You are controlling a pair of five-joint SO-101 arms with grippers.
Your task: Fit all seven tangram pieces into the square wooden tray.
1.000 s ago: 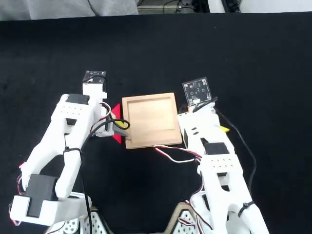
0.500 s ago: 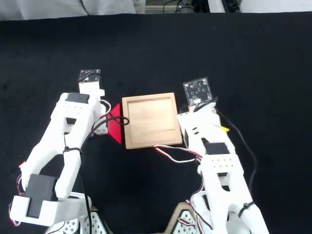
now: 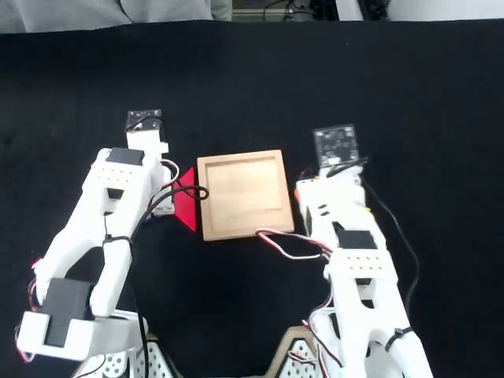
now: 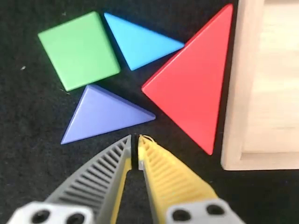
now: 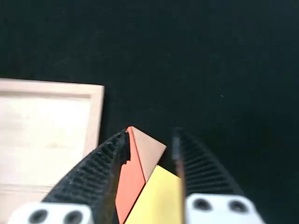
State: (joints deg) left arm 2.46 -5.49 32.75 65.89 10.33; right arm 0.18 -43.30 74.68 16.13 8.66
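I log the left gripper (image 4: pixel 136 140) pinched closed near the red triangle (image 4: pixel 194 88), left of the centre-frame tray (image 3: pixel 241 194). The right gripper (image 5: pixel 149 135) is spread open over the orange piece (image 5: pixel 130 179).

In the high view the left arm (image 3: pixel 118 189) covers part of the red triangle (image 3: pixel 186 206); the wooden tray (image 4: pixel 232 93) runs off the left wrist picture's edge; the orange piece (image 5: pixel 132 179) and yellow piece (image 5: pixel 156 196) sit partly behind the jaws of the right gripper (image 5: pixel 150 135) and are cut by the frame edge, so their full shapes cannot be told.
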